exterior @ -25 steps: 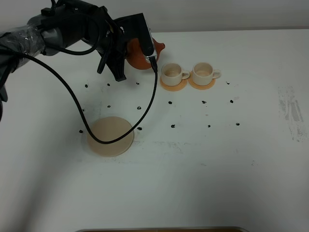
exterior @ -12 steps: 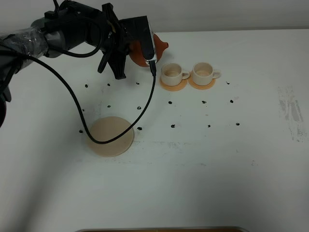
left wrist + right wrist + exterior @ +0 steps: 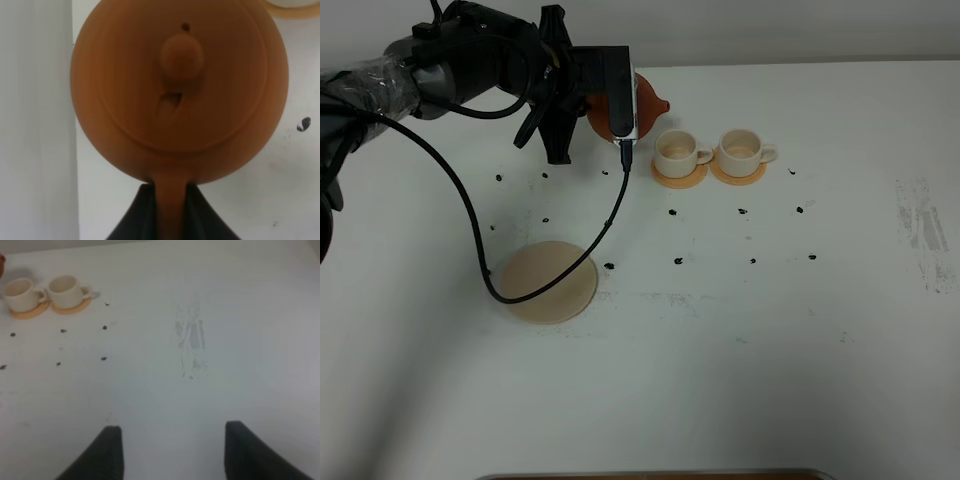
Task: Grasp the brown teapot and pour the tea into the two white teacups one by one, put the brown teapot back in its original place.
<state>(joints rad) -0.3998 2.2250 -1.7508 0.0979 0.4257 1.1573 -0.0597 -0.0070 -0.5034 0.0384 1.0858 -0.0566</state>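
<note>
Nearest the camera the white table (image 3: pixel 790 380) lay bare, and above it the right gripper (image 3: pixel 170 450) hung with its two dark fingers (image 3: pixel 107 452) set well apart and nothing between them. A grey smudge (image 3: pixel 191 342) marked the tabletop ahead of it.

A little farther in sat the original place (image 3: pixel 548 282), a pale beige disc with nothing standing on it. The low loop of a black cable (image 3: pixel 607 218) hung from the left arm and crossed the disc's edge. Small black marks (image 3: pixel 678 261) were scattered in rough rows between the disc and the cups.

Beyond them stood the two white teacups, the left cup (image 3: pixel 677 152) and the right cup (image 3: pixel 741 149). They were just beside each other, upright, each on its own orange coaster (image 3: pixel 678 182), with handles turned the same way.

At the far side the left gripper (image 3: pixel 170 200) was clamped on the loop handle of the brown teapot (image 3: pixel 648 100), one dark finger pressed to either side of it (the wrist view showed this plainly). The teapot (image 3: pixel 180 95) had its knobbed lid on. It was held near the left cup, with the short spout pointing toward that cup, and was well apart from the beige disc. Whether any tea was running from the spout could not be told.
</note>
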